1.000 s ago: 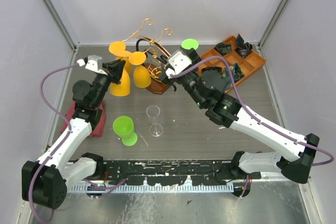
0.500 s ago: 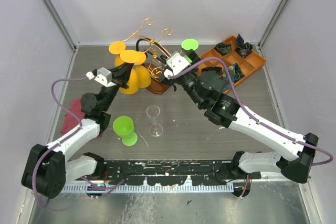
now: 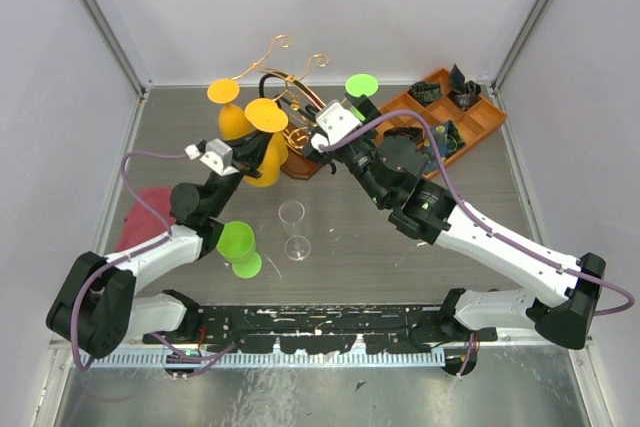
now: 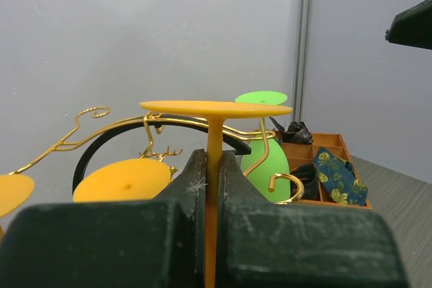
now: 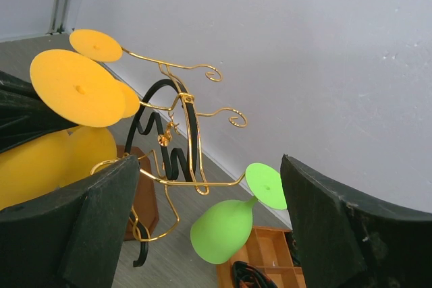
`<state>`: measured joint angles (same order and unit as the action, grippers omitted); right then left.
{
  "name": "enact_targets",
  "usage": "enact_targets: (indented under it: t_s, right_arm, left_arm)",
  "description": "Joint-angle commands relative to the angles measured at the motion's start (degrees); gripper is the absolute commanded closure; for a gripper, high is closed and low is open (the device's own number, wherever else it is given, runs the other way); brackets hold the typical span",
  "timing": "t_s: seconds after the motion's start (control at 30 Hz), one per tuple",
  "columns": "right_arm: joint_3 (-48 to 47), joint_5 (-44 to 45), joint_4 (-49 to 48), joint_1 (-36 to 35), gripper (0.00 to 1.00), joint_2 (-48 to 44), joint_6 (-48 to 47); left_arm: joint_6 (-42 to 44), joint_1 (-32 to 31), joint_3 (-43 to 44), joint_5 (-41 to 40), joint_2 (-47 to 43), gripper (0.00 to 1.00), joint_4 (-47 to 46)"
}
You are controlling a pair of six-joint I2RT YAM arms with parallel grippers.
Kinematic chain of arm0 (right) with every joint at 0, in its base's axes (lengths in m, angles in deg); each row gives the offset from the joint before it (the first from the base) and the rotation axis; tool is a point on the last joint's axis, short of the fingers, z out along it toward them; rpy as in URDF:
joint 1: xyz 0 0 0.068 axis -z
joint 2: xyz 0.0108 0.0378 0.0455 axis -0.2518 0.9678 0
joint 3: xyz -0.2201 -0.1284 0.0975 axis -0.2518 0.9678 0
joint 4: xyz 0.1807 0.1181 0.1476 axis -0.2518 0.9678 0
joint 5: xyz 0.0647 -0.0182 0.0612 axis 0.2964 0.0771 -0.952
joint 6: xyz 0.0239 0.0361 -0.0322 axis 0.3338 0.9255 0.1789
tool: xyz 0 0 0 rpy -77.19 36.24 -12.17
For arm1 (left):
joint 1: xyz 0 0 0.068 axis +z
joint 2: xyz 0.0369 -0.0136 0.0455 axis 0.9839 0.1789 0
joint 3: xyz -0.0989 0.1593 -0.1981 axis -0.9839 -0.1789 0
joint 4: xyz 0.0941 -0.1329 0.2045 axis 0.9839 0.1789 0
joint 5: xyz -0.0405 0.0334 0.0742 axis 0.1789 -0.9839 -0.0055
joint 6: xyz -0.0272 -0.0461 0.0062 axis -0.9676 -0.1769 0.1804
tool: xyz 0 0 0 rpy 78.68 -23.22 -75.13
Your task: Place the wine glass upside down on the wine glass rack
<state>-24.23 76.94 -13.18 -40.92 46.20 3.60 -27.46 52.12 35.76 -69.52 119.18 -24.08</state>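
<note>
My left gripper (image 3: 248, 155) is shut on the stem of an orange wine glass (image 3: 264, 137), held upside down with its foot (image 4: 216, 107) on top. The stem (image 4: 214, 166) sits between the closed jaws. The glass is just left of the gold wire wine glass rack (image 3: 290, 97), its foot level with the wire arms (image 4: 196, 123). Two other orange glasses (image 3: 230, 117) and a green glass (image 3: 361, 84) hang on the rack. My right gripper (image 3: 318, 145) is wide open and empty beside the rack's wooden base (image 3: 303, 164), facing the hanging green glass (image 5: 226, 231).
A green glass (image 3: 238, 247) and a clear glass (image 3: 292, 229) stand on the table in front of the rack. An orange compartment tray (image 3: 484, 119) with dark items is at the back right. A red cloth (image 3: 135, 225) lies at the left.
My left gripper has moved right and nearer, carrying the orange glass toward the rack. The right arm has barely moved.
</note>
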Motion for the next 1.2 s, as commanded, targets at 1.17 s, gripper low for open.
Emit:
enact_targets:
  t_s: [1.17]
  right_arm:
    - [-0.5,1.9,-4.2,0.0,0.09,1.4,-2.0]
  left_arm:
    - [0.5,-3.0,-2.4,3.6,11.0,0.95,-5.2]
